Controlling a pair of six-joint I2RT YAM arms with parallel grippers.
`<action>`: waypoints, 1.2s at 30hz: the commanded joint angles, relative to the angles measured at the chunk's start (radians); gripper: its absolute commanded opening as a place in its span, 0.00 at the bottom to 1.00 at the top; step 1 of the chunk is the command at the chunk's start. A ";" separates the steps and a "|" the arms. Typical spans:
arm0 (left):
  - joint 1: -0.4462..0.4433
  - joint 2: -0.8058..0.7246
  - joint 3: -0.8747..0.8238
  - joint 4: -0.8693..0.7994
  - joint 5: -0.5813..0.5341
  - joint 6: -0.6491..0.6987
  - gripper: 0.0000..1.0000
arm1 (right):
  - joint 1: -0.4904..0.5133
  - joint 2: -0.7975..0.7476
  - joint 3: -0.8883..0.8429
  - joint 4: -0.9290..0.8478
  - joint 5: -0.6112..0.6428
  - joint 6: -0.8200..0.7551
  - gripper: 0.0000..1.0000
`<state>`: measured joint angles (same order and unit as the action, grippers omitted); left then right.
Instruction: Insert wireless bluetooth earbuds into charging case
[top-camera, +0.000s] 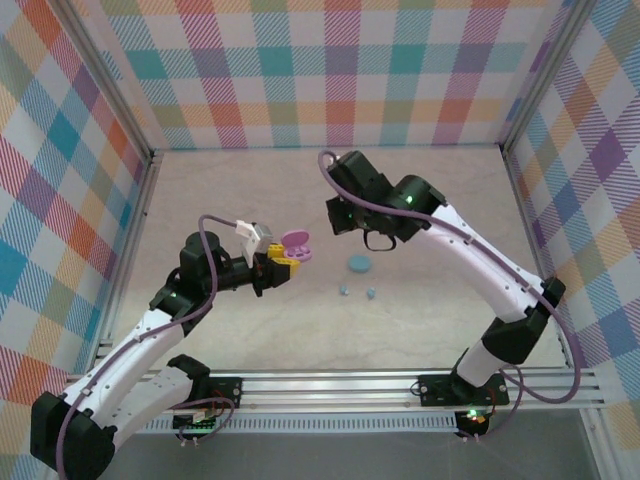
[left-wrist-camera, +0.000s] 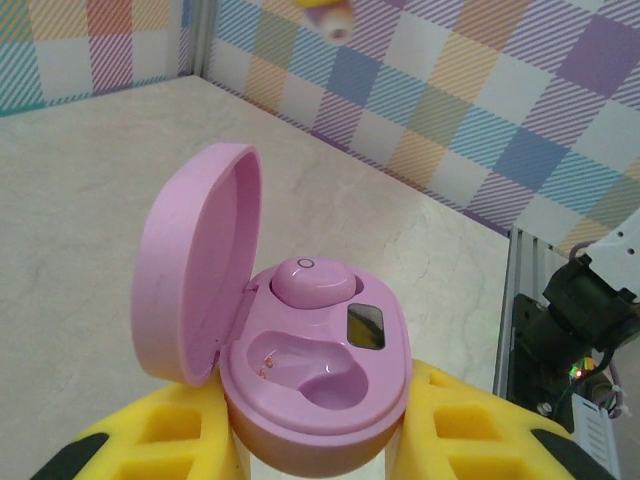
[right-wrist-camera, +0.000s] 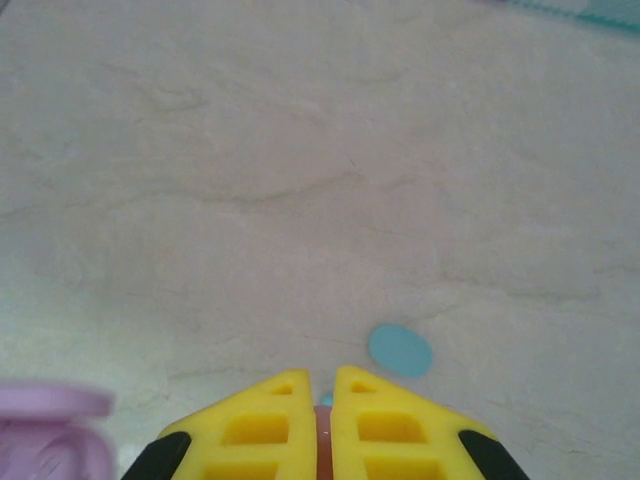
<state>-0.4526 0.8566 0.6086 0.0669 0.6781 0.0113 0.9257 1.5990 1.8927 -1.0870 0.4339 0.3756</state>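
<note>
Marbled desk, plaid walls. Left claw clamped on the open pink case: seated pink bud in far slot, near slot empty. Right claw pinched tight on second pink bud, near the pink case. Two blue buds loose on desk by blue case.

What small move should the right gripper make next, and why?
Probably bring the right gripper, shut on what looks like a pink earbud, down over the pink case in the left gripper: one slot holds a bud, the other slot is empty.
</note>
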 joint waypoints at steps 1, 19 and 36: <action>-0.001 0.007 0.035 0.054 -0.002 -0.020 0.00 | 0.089 0.001 0.033 -0.063 0.096 -0.025 0.09; -0.033 -0.030 -0.020 0.176 0.073 -0.041 0.00 | 0.234 0.070 0.039 0.137 0.094 -0.063 0.10; -0.049 -0.020 -0.035 0.202 0.018 -0.047 0.00 | 0.236 0.127 0.090 0.046 0.065 -0.040 0.12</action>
<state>-0.4889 0.8391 0.5743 0.2382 0.6857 -0.0380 1.1599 1.7061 1.9408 -1.0077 0.4984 0.3279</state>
